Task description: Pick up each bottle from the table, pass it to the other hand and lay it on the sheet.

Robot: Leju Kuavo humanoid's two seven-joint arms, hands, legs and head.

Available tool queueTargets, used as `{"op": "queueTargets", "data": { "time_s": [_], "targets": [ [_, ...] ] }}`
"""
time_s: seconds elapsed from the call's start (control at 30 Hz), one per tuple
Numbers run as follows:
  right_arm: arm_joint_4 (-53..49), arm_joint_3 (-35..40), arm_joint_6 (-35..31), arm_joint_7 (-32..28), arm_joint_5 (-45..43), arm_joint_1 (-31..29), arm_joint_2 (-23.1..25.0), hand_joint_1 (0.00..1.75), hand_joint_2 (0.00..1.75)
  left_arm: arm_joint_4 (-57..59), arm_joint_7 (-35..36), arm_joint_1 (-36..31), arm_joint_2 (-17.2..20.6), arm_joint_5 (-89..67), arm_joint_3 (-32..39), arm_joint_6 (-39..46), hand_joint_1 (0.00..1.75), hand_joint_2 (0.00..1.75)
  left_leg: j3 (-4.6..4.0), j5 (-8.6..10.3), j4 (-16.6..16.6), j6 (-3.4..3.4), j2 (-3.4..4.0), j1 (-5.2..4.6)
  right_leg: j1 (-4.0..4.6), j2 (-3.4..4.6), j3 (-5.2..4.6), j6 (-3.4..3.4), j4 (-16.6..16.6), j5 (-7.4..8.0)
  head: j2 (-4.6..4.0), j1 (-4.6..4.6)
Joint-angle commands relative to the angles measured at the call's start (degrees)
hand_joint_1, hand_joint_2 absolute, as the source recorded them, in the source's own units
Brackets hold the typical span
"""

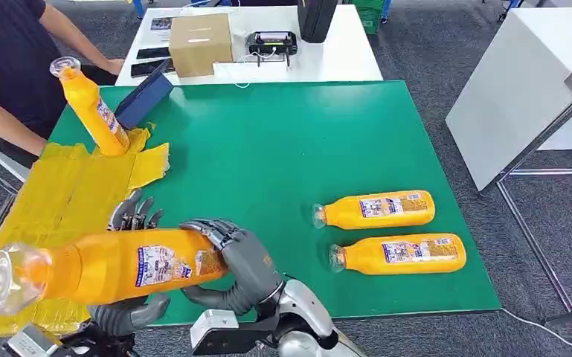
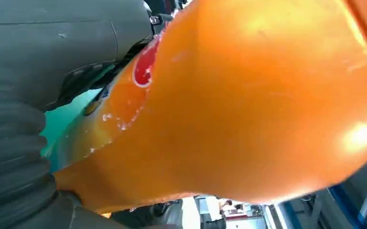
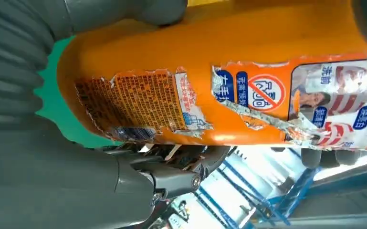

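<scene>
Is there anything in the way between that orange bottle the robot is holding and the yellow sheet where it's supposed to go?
Nothing visible blocks it. The held bottle, gripped by both the right hand and left hand, hangs partly over the yellow sheet. An upright bottle stands at the sheet's far end, leaving the near part bare.
</scene>
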Motion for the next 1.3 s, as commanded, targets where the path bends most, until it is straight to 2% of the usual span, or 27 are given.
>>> {"op": "queueTargets", "data": {
  "time_s": [0.03, 0.2, 0.43, 0.57, 0.6, 0.63, 0.67, 0.7, 0.73, 0.8, 0.83, 0.87, 0.9, 1.0, 1.07, 1.13, 1.17, 1.2, 1.27, 1.3],
  "targets": [
    [7.1, 6.9, 1.1, 0.4, 1.0, -3.5, -1.0, 1.75, 1.75, 2.5, 0.2, -2.1, 0.9, 1.7, -0.4, -1.1, 1.75, 1.75, 0.21, -0.05, -0.1, -0.06, -0.05, 0.05, 0.02, 0.19, 0.21, -0.07, -0.1, -0.04, 0.00, -0.02],
    [7.4, 7.0, 1.5, 0.6, 1.0, -3.9, -1.2, 1.75, 1.75, 2.5, -0.2, -2.0, 0.8, 2.7, -0.2, -1.5, 1.75, 1.75, 0.40, -0.12, -0.1, -0.08, -0.13, 0.11, 0.06, 0.25, 0.45, -0.10, -0.1, -0.10, 0.00, -0.02],
    [7.4, 6.1, 2.1, 1.6, 1.6, -3.4, -1.5, 1.75, 1.75, 2.5, -0.5, -1.9, 0.6, 3.8, 0.3, -2.2, 1.75, 1.75, 0.26, -0.07, -0.1, -0.05, -0.11, 0.08, 0.04, 0.16, 0.29, -0.07, -0.1, -0.06, 0.00, -0.02],
    [5.6, 3.4, -0.7, 2.2, 3.6, -1.3, -2.7, 1.75, 1.75, 2.1, -0.6, -1.4, 0.4, 3.2, 1.0, -1.5, 1.75, 1.75, 0.33, -0.09, -0.1, -0.07, -0.20, 0.09, 0.05, 0.12, 0.39, -0.09, -0.1, -0.10, 0.00, -0.02],
    [4.8, 2.5, -1.2, 2.4, 4.1, -0.5, -3.3, 1.66, 1.75, 1.9, -0.6, -1.1, 0.2, 2.5, 1.2, -0.8, 1.75, 1.75, 0.28, -0.06, -0.1, -0.05, -0.20, 0.07, 0.03, 0.06, 0.33, -0.06, -0.1, -0.08, 0.00, -0.02],
    [2.7, 0.8, -3.4, 2.6, 6.7, 1.2, -4.3, 0.03, 1.75, 1.7, -0.7, -0.9, 0.1, 0.0, 1.6, 0.8, 1.75, 1.75, 0.39, -0.09, -0.1, -0.07, -0.26, 0.10, 0.05, 0.10, 0.47, -0.09, -0.2, -0.12, 0.00, -0.02],
    [-0.5, -1.9, -4.4, 2.3, 8.2, 3.9, -5.5, 0.00, 1.75, 1.6, -0.8, -1.0, -0.2, -6.2, 1.9, 5.1, 1.75, 1.75, 0.25, -0.05, -0.1, -0.04, -0.24, 0.07, 0.03, 0.01, 0.31, -0.05, -0.1, -0.08, 0.00, -0.02],
    [-3.7, -4.3, -4.8, 2.2, 8.4, 6.4, -6.5, 0.00, 0.00, 2.0, -0.3, -1.5, -0.5, -11.0, 2.4, 8.8, 1.75, 1.75, 0.36, -0.08, -0.1, -0.05, -0.37, 0.11, 0.05, -0.03, 0.47, -0.07, -0.2, -0.13, 0.00, -0.04],
    [-7.3, -7.6, -5.6, 3.3, 10.2, 9.6, -7.2, 0.00, 0.00, 2.5, 1.3, -2.0, -0.5, -20.0, 3.1, 15.1, 1.75, 1.75, 0.22, -0.03, -0.1, -0.02, -0.44, 0.07, 0.04, -0.20, 0.34, -0.03, -0.2, -0.12, 0.00, -0.02],
    [-17.2, -14.8, -6.7, 1.5, 12.0, 17.9, -8.8, 0.00, 0.00, 3.9, 5.2, -3.1, -1.0, -37.2, 3.7, 26.3, 1.75, 1.75, 0.15, -0.03, 0.0, -0.01, -0.52, 0.06, 0.02, -0.29, 0.28, -0.02, -0.1, -0.14, 0.00, 0.00],
    [-20.9, -16.4, -8.4, 1.3, 12.7, 20.9, -10.4, 0.00, 0.00, 4.6, 6.8, -3.2, -0.7, -43.1, 3.5, 29.7, 1.75, 1.75, 0.02, 0.01, 0.0, 0.00, -0.49, 0.02, 0.00, -0.34, 0.13, -0.01, -0.1, -0.09, 0.00, 0.00],
    [-24.9, -18.4, -11.7, 1.3, 13.3, 24.6, -11.7, 0.00, 0.00, 5.7, 10.5, -3.2, -0.2, -52.8, 3.4, 33.4, 1.75, 1.75, 0.24, -0.09, 0.0, 0.00, -0.86, 0.07, 0.01, -0.54, 0.47, -0.02, -0.2, -0.26, 0.00, -0.02],
    [-27.4, -19.3, -13.5, 1.4, 13.5, 26.8, -12.4, 0.00, 0.00, 6.6, 12.4, -3.2, 0.2, -58.7, 3.0, 36.0, 1.75, 1.75, 0.18, -0.05, -0.1, 0.00, -0.69, 0.00, -0.04, -0.45, 0.32, -0.01, -0.1, -0.19, 0.00, -0.02],
    [-28.5, -19.0, -13.8, 1.4, 13.9, 27.4, -12.6, 0.00, 0.00, 7.2, 12.7, -3.2, 0.4, -58.9, 2.5, 36.8, 1.75, 1.75, 0.18, -0.12, 0.0, 0.01, -0.71, -0.09, -0.13, -0.31, 0.33, -0.01, -0.1, -0.21, 0.00, -0.02],
    [-29.4, -19.8, -17.9, 0.8, 14.2, 28.3, -11.7, 0.00, 0.00, 8.4, 17.4, -3.3, 0.7, -69.2, 2.6, 38.2, 1.75, 1.75, 0.16, -0.18, 0.0, -0.01, -0.54, -0.08, -0.12, -0.08, 0.28, -0.04, -0.1, -0.17, 0.00, -0.02],
    [-32.0, -20.5, -20.8, 0.6, 13.1, 30.6, -12.9, 0.00, 0.00, 11.2, 21.4, -3.9, 2.2, -75.8, 1.7, 39.3, 1.75, 1.75, 0.11, -0.18, 0.0, -0.07, -0.42, -0.12, -0.15, -0.09, 0.15, -0.02, -0.1, -0.11, 0.00, -0.04],
    [-34.0, -21.3, -20.9, 1.1, 12.5, 32.4, -14.0, 0.00, 0.00, 14.3, 27.5, -5.4, 6.8, -82.6, -0.2, 40.1, 1.75, 1.75, 0.23, -0.21, -0.1, -0.10, -0.52, -0.08, -0.13, -0.12, 0.30, -0.06, -0.1, -0.17, 0.00, -0.02],
    [-35.4, -21.3, -20.3, 1.2, 10.8, 33.5, -14.8, 0.00, 1.75, 17.0, 33.1, -6.6, 10.9, -82.6, -3.5, 39.0, 1.75, 1.75, 0.22, -0.17, -0.1, -0.09, -0.62, -0.10, -0.15, -0.22, 0.29, -0.05, -0.1, -0.17, 0.00, -0.04],
    [-36.9, -22.5, -20.5, 1.2, 12.0, 35.1, -15.8, 0.00, 1.75, 23.2, 44.8, -10.7, 18.9, -82.6, -13.3, 38.5, 1.75, 1.75, 0.20, -0.11, -0.1, -0.08, -0.64, -0.14, -0.18, -0.27, 0.22, 0.00, -0.1, -0.17, 0.00, -0.02],
    [-37.2, -23.0, -20.8, 1.3, 11.6, 35.5, -16.0, 0.00, 1.75, 25.7, 44.8, -11.2, 18.8, -82.6, -12.8, 37.3, 1.75, 1.75, 0.32, -0.08, -0.2, -0.13, -0.95, -0.10, -0.15, -0.47, 0.41, -0.03, -0.2, -0.24, 0.00, -0.02]
  ]
}}
